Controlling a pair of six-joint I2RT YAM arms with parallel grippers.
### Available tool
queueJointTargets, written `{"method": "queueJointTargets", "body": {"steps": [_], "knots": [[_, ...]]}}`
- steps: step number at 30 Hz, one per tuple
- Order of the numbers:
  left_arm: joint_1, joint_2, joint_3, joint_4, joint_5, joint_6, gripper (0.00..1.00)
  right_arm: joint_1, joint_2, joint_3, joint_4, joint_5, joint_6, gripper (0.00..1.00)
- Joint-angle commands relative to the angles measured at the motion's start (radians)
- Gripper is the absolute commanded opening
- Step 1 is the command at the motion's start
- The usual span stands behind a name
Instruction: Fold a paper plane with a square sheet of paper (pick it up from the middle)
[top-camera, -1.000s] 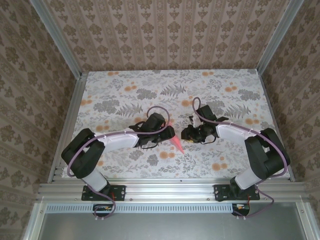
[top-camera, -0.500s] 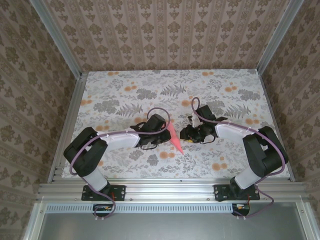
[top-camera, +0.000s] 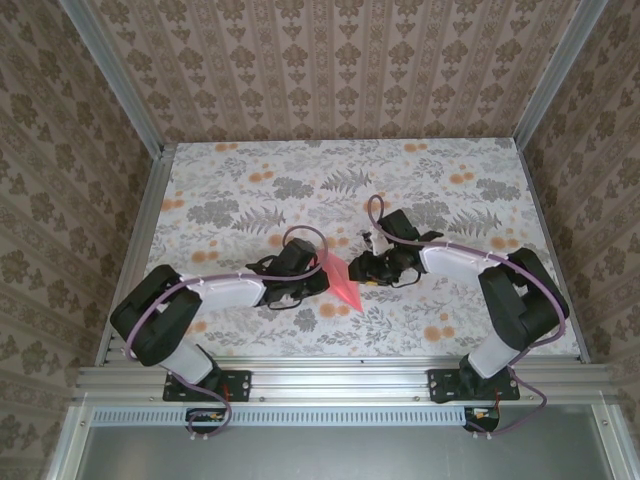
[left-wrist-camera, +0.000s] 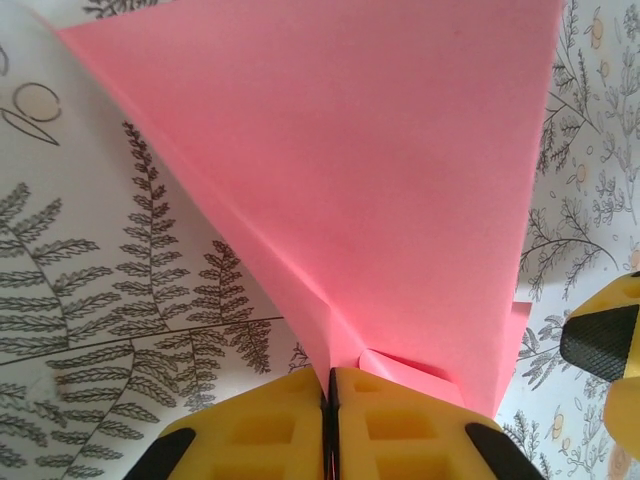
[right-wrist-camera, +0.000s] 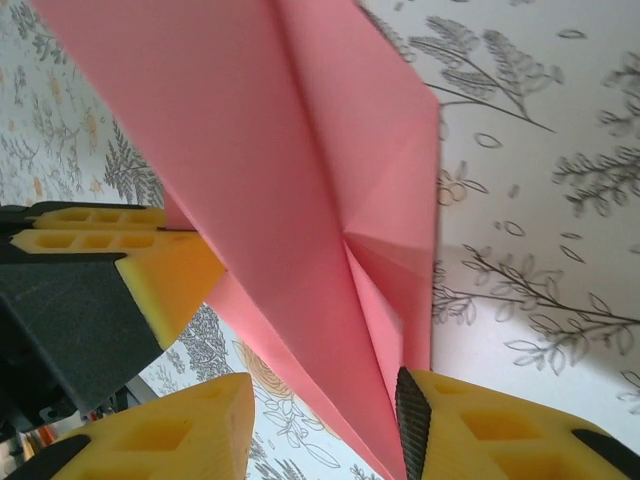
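Near the middle of the table (top-camera: 230, 200), the left gripper (left-wrist-camera: 330, 400) is clamped on the paper plane (top-camera: 343, 282) (its pads pinch the folded underside), which appears raised off the floral surface. The plane's long axis runs far-to-near, nose toward the arm bases. Just right of it, the right gripper (top-camera: 366, 268) straddles the lower edge, jaws apart and not pinching. The left arm alone carries the plane, so I judge the next move depends on the right gripper closing leftward across that axis.

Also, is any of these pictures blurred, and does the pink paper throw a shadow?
Top external: sharp, evenly lit, the paper plane small. Left wrist: paper and fern prints crisp. Right wrist: paper edges slightly soft, a faint grey shadow on the tablecloth beside it.
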Motion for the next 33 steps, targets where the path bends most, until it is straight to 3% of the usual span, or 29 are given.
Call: {"method": "queueJointTargets", "body": {"steps": [1,13,23,28,33], "knots": [[0.016,-0.033,-0.023,0.037,0.032,0.038,0.12,0.016,0.031,0.034,-0.050,0.048,-0.051,0.45],[0.030,-0.028,-0.018,0.027,0.044,0.059,0.13,0.025,0.087,0.073,-0.040,0.023,-0.070,0.46],[0.035,-0.023,-0.015,0.034,0.050,0.059,0.13,0.088,0.120,0.102,-0.038,0.005,-0.097,0.47],[0.035,-0.023,-0.022,0.035,0.044,0.054,0.14,0.105,0.113,0.109,-0.049,0.035,-0.104,0.47],[0.036,-0.025,-0.021,0.036,0.045,0.052,0.14,0.136,0.115,0.114,-0.093,0.143,-0.133,0.39]]}}
